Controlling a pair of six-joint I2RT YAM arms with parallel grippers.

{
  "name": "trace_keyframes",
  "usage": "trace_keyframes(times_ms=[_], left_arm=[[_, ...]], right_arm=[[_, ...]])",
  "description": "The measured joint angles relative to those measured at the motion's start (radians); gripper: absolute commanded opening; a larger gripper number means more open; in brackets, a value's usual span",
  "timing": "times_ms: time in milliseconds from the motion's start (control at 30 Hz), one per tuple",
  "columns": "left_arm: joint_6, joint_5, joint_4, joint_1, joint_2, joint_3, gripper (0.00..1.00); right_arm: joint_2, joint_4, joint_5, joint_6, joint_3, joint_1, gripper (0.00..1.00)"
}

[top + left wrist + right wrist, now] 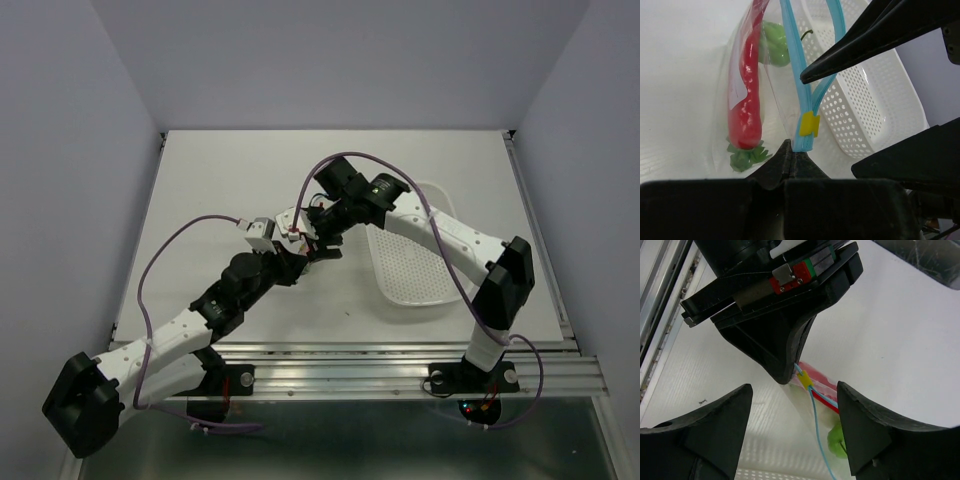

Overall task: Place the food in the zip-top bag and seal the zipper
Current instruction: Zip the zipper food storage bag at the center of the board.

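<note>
**Overhead view.** The left gripper (293, 252) and right gripper (322, 240) meet just left of the white perforated basket (410, 268), over the table (220, 170). The arms hide the zip-top bag here, and neither jaw setting can be read.

**Left wrist view.** The left gripper (790, 150) has its jaws fully closed, pinching the near end of the zipper (796, 75). A yellow tab (809, 124) sits on the strip just above the pinch. The zip-top bag (772, 112) hangs beside the basket (870, 110), on its left. Inside the clear film are the red chili (746, 90), with green leaves (745, 156) at its lower end, and a green piece (775, 45) beyond it. One right finger (865, 40) has its tip at the zipper, on the basket side. Whether it touches cannot be told.

**Right wrist view.** The right gripper (793, 395) stands wide open and holds nothing. Its jaws sit either side of the zipper (817, 425) with a clear gap only on the left. This view also shows the tab (805, 381), chili (824, 386) and green piece (836, 442). The basket's edge is at the bottom of the frame.
</note>
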Motion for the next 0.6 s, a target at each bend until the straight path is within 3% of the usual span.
trace_keyframes(times_ms=[133,433,600], left_arm=[[-0.006,0.003,0.000,0.000,0.000,0.000,0.00],[-0.013,0.008,0.000,0.000,0.000,0.000,0.00],[-0.016,0.014,0.000,0.000,0.000,0.000,0.00]], right_arm=[[0.001,0.022,0.005,0.005,-0.007,0.000,0.61],[0.032,0.048,0.012,0.007,-0.008,0.003,0.53],[0.050,0.052,0.014,0.010,-0.008,0.013,0.39]])
